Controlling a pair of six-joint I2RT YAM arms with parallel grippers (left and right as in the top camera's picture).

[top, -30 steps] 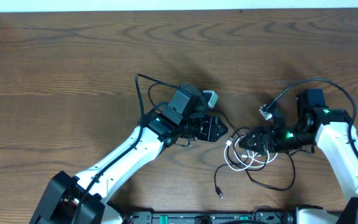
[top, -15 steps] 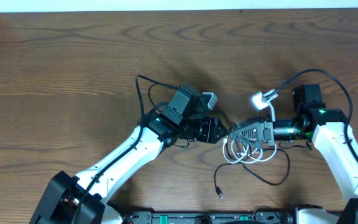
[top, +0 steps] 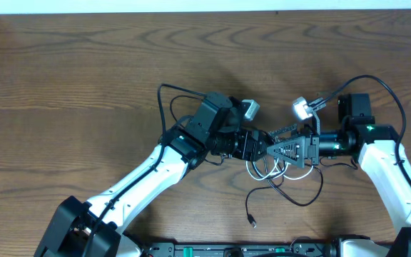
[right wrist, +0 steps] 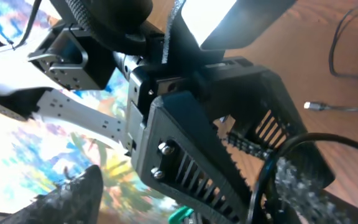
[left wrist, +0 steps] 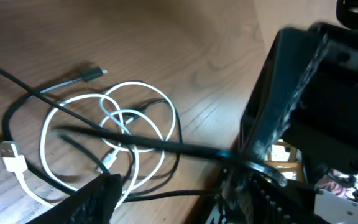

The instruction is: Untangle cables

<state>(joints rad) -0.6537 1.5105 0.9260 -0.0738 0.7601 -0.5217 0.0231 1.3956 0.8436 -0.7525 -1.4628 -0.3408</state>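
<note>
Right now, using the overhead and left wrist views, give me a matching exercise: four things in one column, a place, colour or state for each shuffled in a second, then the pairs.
Things
1. white cable
2. black cable's small plug
3. table
4. left end effector

Descriptions
A. brown wood grain
B. lies alone, on the robot-base side of the loops
C. coiled in overlapping loops
D. points toward the right end effector, over the tangle

Pairs: 1-C, 2-B, 3-A, 4-D

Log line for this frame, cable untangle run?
phase: mid-untangle | left gripper: over tangle, state unclear | right gripper: facing it, open | white cable, black cable: looped together
</note>
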